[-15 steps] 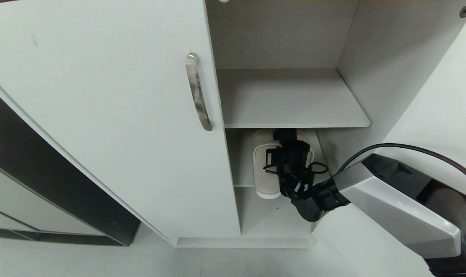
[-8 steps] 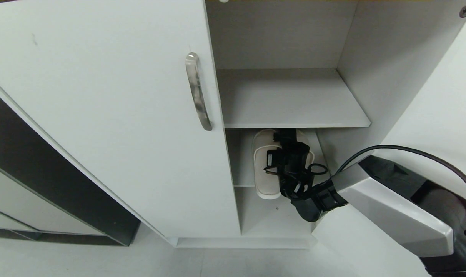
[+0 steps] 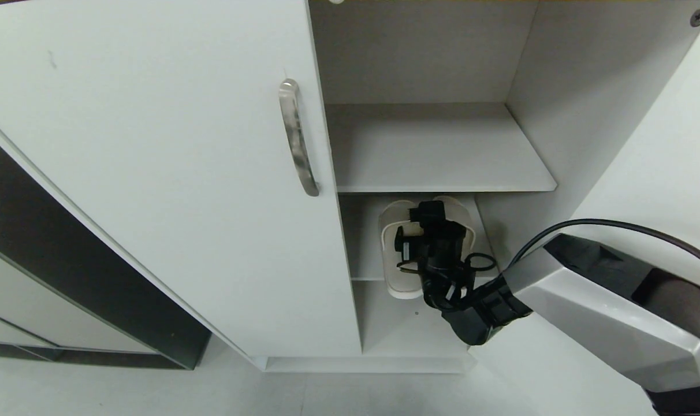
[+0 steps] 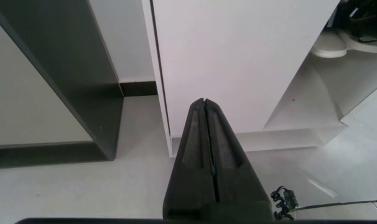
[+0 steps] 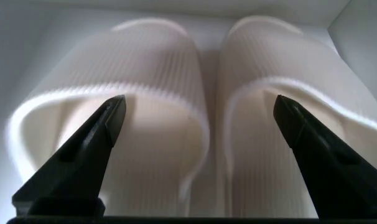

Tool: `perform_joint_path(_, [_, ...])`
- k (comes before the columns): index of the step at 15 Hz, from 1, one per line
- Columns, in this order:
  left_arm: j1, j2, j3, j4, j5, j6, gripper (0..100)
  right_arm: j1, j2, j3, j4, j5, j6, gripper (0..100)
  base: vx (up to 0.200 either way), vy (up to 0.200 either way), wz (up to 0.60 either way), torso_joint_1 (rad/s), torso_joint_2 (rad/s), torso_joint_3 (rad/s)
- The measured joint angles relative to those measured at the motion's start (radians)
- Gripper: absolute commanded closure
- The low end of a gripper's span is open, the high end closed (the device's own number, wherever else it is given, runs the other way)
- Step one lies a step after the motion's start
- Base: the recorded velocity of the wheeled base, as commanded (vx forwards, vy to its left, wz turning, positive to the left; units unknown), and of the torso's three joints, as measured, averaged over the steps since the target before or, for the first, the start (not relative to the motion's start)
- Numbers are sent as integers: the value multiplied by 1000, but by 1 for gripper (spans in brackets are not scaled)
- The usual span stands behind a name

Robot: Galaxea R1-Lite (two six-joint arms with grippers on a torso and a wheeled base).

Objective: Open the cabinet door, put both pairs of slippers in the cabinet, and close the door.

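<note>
A pair of white ribbed slippers (image 3: 394, 271) lies side by side on a lower shelf inside the cabinet, toes pointing inward. My right gripper (image 3: 424, 209) hangs just above them, open. In the right wrist view its two black fingers (image 5: 83, 149) spread wide over both slippers (image 5: 145, 74), touching neither. My left gripper (image 4: 204, 104) is shut and holds nothing. It hovers low over the floor in front of the cabinet's closed left door (image 4: 238, 56). The slippers' heels (image 4: 338, 45) show in the left wrist view too.
The left door (image 3: 153, 144) with its metal handle (image 3: 297, 138) is closed. The right door (image 3: 662, 144) stands swung open beside my right arm. A bare upper shelf (image 3: 431, 150) overhangs the slippers. A dark grey unit (image 3: 84, 271) stands to the left.
My right gripper has drawn back a little toward the cabinet front, uncovering the right slipper's toe. The slippers have stayed in place.
</note>
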Motion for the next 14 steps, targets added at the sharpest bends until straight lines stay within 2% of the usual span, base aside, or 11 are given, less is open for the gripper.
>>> perform_joint_path(2, [0,0,0,0,0,0,100,19,-48,87,-44,-1,0,0,0,0,0,0,0,0])
perform_joint_path(5, [0,0,0,0,0,0,100,64,-143,288,-137,1,-2,0,0,0,0,0,0,0])
perform_joint_path(8, [0,0,0,0,0,-3,100,122,-237,440,-168,3,-8,0,0,0,0,0,0,0])
perform_joint_path(11, [0,0,0,0,0,-3,100,147,-274,467,-167,3,-10,0,0,0,0,0,0,0])
perform_joint_path(14, [0,0,0,1,0,-4,100,165,-285,471,-165,2,-12,0,-200,0,0,2,2,4])
